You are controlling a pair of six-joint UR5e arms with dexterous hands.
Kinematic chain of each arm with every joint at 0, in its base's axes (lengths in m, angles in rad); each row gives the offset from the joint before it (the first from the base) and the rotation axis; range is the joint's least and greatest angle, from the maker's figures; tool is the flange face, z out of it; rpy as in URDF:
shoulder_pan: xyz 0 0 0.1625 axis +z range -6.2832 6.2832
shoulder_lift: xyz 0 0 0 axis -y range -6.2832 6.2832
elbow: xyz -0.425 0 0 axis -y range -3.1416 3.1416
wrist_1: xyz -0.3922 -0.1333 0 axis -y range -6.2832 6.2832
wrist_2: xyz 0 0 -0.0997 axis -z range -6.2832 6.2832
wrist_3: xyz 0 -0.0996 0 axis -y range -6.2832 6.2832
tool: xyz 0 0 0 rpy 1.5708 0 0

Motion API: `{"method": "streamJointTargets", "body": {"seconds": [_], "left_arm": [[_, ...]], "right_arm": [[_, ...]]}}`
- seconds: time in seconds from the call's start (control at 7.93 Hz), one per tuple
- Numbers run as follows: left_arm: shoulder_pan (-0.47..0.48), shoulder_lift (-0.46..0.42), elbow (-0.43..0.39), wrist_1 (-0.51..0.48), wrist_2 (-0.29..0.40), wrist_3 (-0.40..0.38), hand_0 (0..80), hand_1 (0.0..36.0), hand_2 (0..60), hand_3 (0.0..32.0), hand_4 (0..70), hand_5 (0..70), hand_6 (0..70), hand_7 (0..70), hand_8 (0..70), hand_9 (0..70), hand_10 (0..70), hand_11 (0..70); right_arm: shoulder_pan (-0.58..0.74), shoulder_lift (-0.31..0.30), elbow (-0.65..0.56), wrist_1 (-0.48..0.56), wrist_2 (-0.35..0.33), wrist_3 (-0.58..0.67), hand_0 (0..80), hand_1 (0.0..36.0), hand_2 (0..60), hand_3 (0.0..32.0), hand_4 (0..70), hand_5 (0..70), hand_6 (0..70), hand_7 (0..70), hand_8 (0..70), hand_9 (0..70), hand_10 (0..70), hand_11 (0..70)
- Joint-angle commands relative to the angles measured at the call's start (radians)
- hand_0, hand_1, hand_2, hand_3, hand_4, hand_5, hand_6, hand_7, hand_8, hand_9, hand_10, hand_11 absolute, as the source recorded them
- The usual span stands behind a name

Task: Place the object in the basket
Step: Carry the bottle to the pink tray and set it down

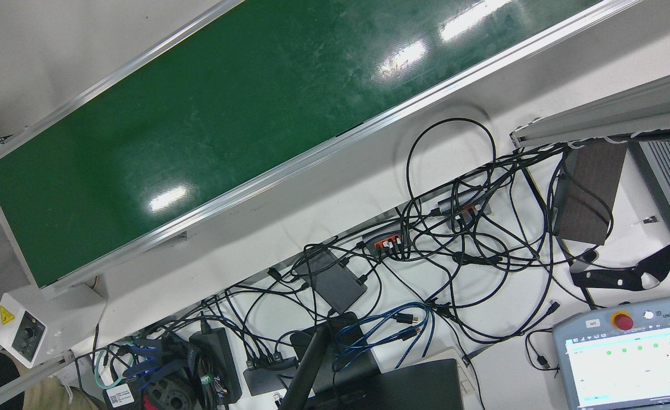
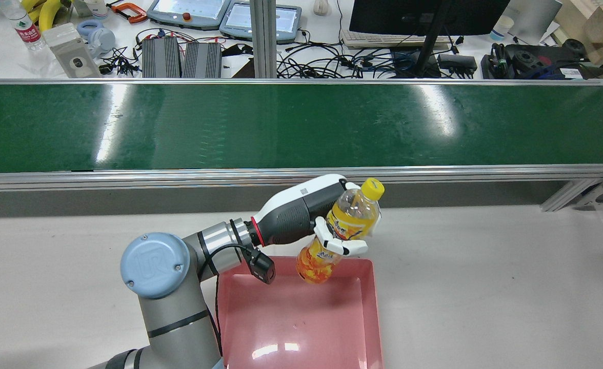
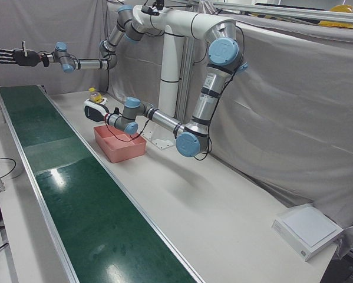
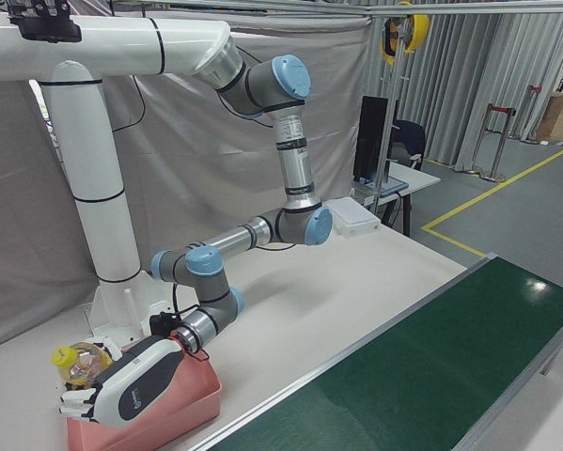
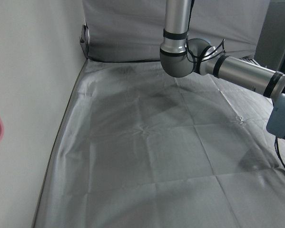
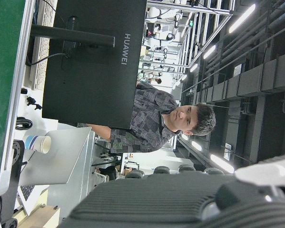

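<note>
An orange drink bottle (image 2: pixel 340 229) with a yellow cap hangs tilted above the far edge of the pink basket (image 2: pixel 291 318). My left hand (image 2: pixel 304 210), white and grey, is shut around the bottle's middle. The same hold shows in the left-front view, bottle (image 3: pixel 94 94) over basket (image 3: pixel 122 146), and in the right-front view, hand (image 4: pixel 135 390) with bottle (image 4: pixel 79 365) over basket (image 4: pixel 189 402). My right hand (image 3: pixel 11 56), black, is stretched out high beyond the conveyor's far end, fingers spread and holding nothing.
The green conveyor belt (image 2: pixel 301 128) runs across just beyond the basket. Behind it lie cables, teach pendants and a monitor (image 2: pixel 424 15). A person (image 6: pixel 152 118) stands behind that monitor. A white box (image 3: pixel 309 227) sits at the table's far corner.
</note>
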Motion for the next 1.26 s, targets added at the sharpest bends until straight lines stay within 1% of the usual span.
{"method": "streamJointTargets", "body": {"seconds": [0.0, 0.13, 0.25, 0.38, 0.5, 0.63, 0.76, 0.88, 1.13], "left_arm": [[0.06, 0.047, 0.0, -0.037, 0.001, 0.061, 48.2, 18.7, 60.0, 0.0, 70.0, 70.0, 61.2, 70.0, 64.1, 70.0, 65.5, 70.0], [0.059, 0.137, 0.001, -0.139, 0.002, 0.053, 48.0, 11.6, 36.7, 0.0, 67.9, 48.9, 34.3, 51.8, 43.7, 61.4, 49.3, 69.5], [0.06, 0.231, 0.003, -0.244, 0.001, 0.05, 48.0, 10.1, 6.1, 0.0, 29.6, 27.7, 8.7, 21.5, 21.3, 33.9, 32.1, 46.5], [0.062, 0.304, 0.003, -0.348, -0.002, 0.047, 47.4, 8.6, 0.0, 0.0, 16.2, 17.3, 0.0, 7.9, 11.1, 18.0, 18.9, 28.4], [0.063, 0.322, 0.0, -0.375, -0.002, 0.047, 48.4, 9.1, 0.0, 0.0, 13.8, 6.1, 0.0, 4.7, 6.7, 11.7, 8.7, 13.7], [0.074, 0.32, -0.003, -0.38, -0.002, 0.048, 48.7, 8.5, 0.0, 0.0, 13.7, 2.3, 0.0, 3.7, 4.5, 8.7, 6.4, 10.4], [0.08, 0.317, -0.012, -0.378, -0.001, 0.047, 49.3, 8.7, 0.0, 0.0, 13.4, 1.5, 0.0, 3.1, 4.4, 8.4, 6.0, 9.9], [0.08, 0.316, -0.041, -0.372, 0.002, 0.045, 49.7, 8.9, 0.0, 0.0, 13.8, 1.9, 0.0, 2.8, 4.0, 7.7, 5.5, 9.1], [0.079, 0.313, -0.107, -0.308, 0.002, 0.041, 49.7, 9.5, 0.0, 0.0, 14.1, 3.0, 0.0, 2.6, 3.8, 7.6, 6.0, 10.0]], "right_arm": [[0.0, 0.0, -0.001, 0.002, 0.0, -0.001, 0.0, 0.0, 0.0, 0.0, 0.0, 0.0, 0.0, 0.0, 0.0, 0.0, 0.0, 0.0], [0.0, 0.0, -0.001, 0.002, 0.0, -0.001, 0.0, 0.0, 0.0, 0.0, 0.0, 0.0, 0.0, 0.0, 0.0, 0.0, 0.0, 0.0], [0.0, 0.0, -0.001, 0.0, 0.0, 0.0, 0.0, 0.0, 0.0, 0.0, 0.0, 0.0, 0.0, 0.0, 0.0, 0.0, 0.0, 0.0], [0.0, 0.0, -0.001, 0.0, 0.0, -0.001, 0.0, 0.0, 0.0, 0.0, 0.0, 0.0, 0.0, 0.0, 0.0, 0.0, 0.0, 0.0], [0.0, -0.001, -0.001, 0.0, 0.0, -0.001, 0.0, 0.0, 0.0, 0.0, 0.0, 0.0, 0.0, 0.0, 0.0, 0.0, 0.0, 0.0], [0.0, 0.0, -0.001, 0.0, 0.0, -0.001, 0.0, 0.0, 0.0, 0.0, 0.0, 0.0, 0.0, 0.0, 0.0, 0.0, 0.0, 0.0], [0.0, 0.0, -0.001, 0.0, 0.0, -0.001, 0.0, 0.0, 0.0, 0.0, 0.0, 0.0, 0.0, 0.0, 0.0, 0.0, 0.0, 0.0], [0.0, -0.001, -0.001, 0.0, 0.0, 0.0, 0.0, 0.0, 0.0, 0.0, 0.0, 0.0, 0.0, 0.0, 0.0, 0.0, 0.0, 0.0], [0.0, -0.001, -0.001, 0.0, 0.0, -0.001, 0.0, 0.0, 0.0, 0.0, 0.0, 0.0, 0.0, 0.0, 0.0, 0.0, 0.0, 0.0]]}}
